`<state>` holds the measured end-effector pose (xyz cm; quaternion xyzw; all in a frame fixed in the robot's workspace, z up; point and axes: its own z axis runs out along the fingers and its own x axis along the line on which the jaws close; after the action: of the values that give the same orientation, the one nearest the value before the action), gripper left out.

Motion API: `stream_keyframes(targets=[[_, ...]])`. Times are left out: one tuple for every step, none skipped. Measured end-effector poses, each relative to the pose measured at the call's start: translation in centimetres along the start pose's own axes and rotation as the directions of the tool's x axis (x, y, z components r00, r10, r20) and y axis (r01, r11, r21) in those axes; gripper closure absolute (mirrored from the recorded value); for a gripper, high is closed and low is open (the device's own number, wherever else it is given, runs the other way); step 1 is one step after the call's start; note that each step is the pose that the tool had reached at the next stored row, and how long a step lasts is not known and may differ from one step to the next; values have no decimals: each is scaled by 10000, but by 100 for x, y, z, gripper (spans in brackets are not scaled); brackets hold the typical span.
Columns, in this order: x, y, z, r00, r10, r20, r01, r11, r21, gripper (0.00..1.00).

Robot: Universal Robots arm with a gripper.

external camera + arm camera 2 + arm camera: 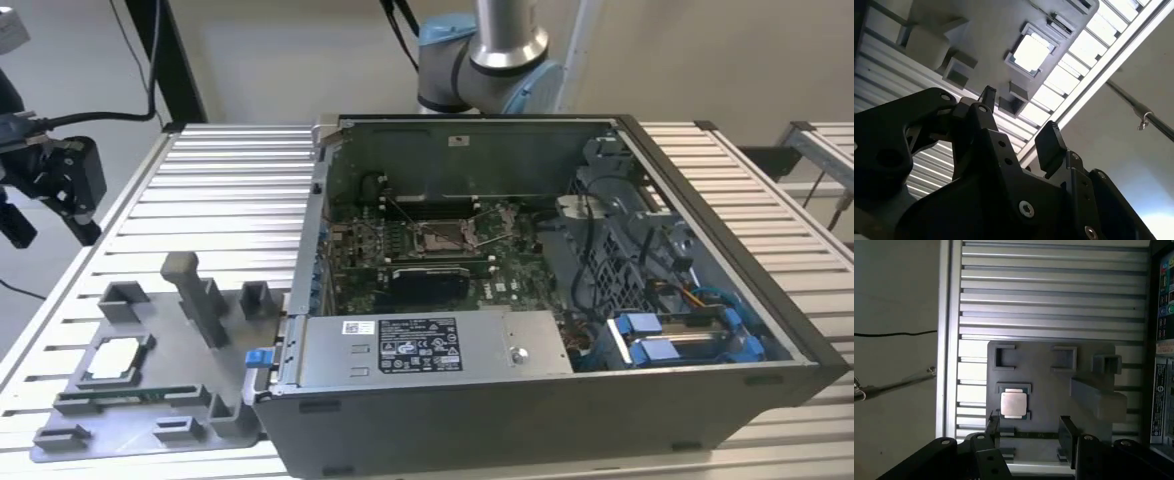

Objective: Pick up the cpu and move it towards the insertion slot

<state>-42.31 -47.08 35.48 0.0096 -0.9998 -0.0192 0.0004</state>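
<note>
The cpu (114, 358), a flat silvery square chip, lies in a pocket of the grey holder plate (200, 420) on the exterior view's left. Both wrist views look down on the cpu (1014, 404) (1030, 51) from some height. My gripper (51, 225) hangs at the far left of the exterior view, above and apart from the holder. It is open (1029, 432) (1019, 120), nothing between its black fingers (1066, 437). The insertion slot (441, 235), a metal-framed socket with a wire lever, sits on the green board inside the open computer case (534, 390).
Upright grey posts (200, 295) rise from the holder plate near the cpu. A thin green memory stick (127, 395) lies along the plate's front. Below the slot sits a plain black square (427, 283). The case walls stand tall around the board. A ribbed metal table (227, 190) carries everything.
</note>
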Motion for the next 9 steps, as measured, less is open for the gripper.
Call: stream_keyframes(targets=[[0,0,0,10000,0,0,0,10000,0,100],[0,0,0,10000,0,0,0,10000,0,100],[0,0,0,10000,-1,0,1,10000,0,100],[1,0,0,10000,0,0,0,10000,-1,100],[1,0,0,10000,-1,0,1,10000,-1,100],[1,0,0,10000,-1,0,1,10000,0,100],[1,0,0,10000,-1,0,1,10000,-1,100],[1,0,0,10000,-1,0,1,10000,0,100],[1,0,0,10000,-1,-1,1,10000,0,100]])
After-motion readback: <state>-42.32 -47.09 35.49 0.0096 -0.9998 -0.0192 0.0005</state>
